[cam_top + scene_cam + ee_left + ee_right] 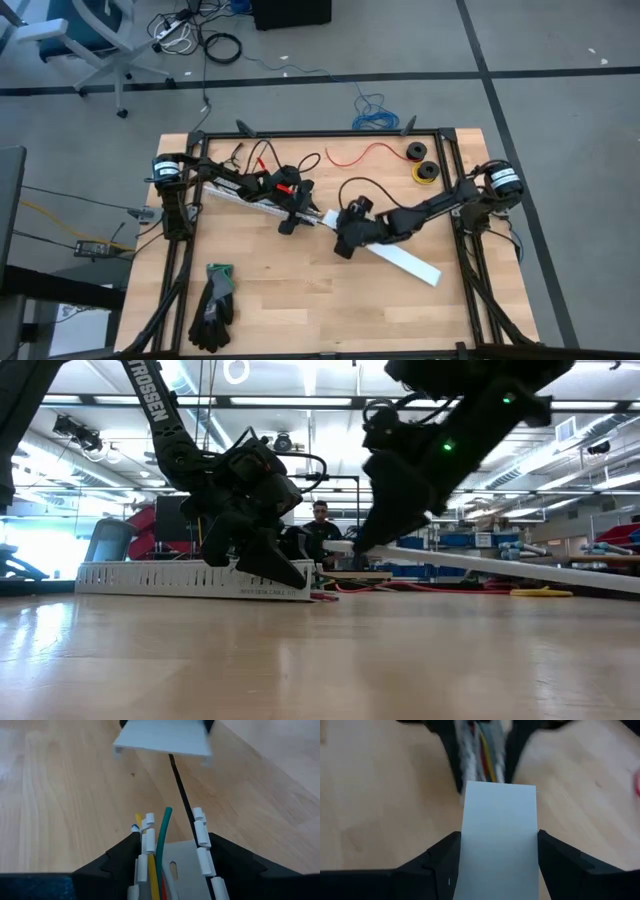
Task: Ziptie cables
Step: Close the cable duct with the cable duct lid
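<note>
1. Right gripper (pixel 497 857) has its fingers on either side of the flat white cover strip (pixel 500 840), holding it by its edges with the near end raised off the table, as the low view shows

2. Left gripper (pixel 172 862) is clamped across the white slotted channel (pixel 200 827), fingers against its outer walls, so we count that as a grip too

3. We find the cables (pixel 161 845) lying inside that channel between the left fingers: a green one and a yellow one poke out past the open end, with a hint of red lower down; from above, the channel sits left of the table's middle

4. Just beyond the channel's mouth the cover's end hangs apart from it, the two pieces roughly in line

5. Risk, as we judge it: the loose green end curls upward, so a cover brought down could pinch it or ride up on it

6. A slightly skewed cover could catch the slotted wall teeth and jam

7. Further out, black gloves (pixel 212 305) lie near the table's front-left, well clear
</note>
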Controlling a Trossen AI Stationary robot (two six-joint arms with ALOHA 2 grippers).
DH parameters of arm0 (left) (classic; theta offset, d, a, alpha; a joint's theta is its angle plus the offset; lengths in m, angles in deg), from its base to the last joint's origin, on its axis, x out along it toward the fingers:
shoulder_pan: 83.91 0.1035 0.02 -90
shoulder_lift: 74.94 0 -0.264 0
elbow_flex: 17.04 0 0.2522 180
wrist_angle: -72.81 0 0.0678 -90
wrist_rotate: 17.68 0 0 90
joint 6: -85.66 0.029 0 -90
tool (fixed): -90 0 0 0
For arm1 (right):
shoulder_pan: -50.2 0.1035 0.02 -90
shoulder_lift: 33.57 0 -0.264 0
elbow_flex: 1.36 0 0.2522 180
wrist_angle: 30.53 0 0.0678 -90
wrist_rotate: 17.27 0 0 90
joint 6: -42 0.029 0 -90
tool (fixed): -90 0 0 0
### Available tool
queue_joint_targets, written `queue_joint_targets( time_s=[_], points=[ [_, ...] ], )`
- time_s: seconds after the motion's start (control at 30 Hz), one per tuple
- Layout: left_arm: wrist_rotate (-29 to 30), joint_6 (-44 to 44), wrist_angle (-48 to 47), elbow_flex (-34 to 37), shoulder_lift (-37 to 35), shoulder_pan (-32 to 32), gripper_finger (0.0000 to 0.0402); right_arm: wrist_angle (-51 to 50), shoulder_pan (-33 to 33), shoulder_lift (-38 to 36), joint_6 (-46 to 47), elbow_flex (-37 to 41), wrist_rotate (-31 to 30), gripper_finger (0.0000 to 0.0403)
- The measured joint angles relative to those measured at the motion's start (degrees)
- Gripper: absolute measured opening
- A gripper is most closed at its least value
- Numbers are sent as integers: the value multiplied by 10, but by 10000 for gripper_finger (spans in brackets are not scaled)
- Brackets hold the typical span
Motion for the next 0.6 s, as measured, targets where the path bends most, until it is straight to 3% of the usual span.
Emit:
queue_joint_targets(
  time_s=[0.43, 0.6],
  points=[
    [18, 0, 17, 0, 0, 0, 225, 55, -85, -1, -70, 0, 169, 226],
    [19, 0, 40, 0, 1, 0, 225, 57, -100, -1, -101, -1, 175, 225]
  ],
)
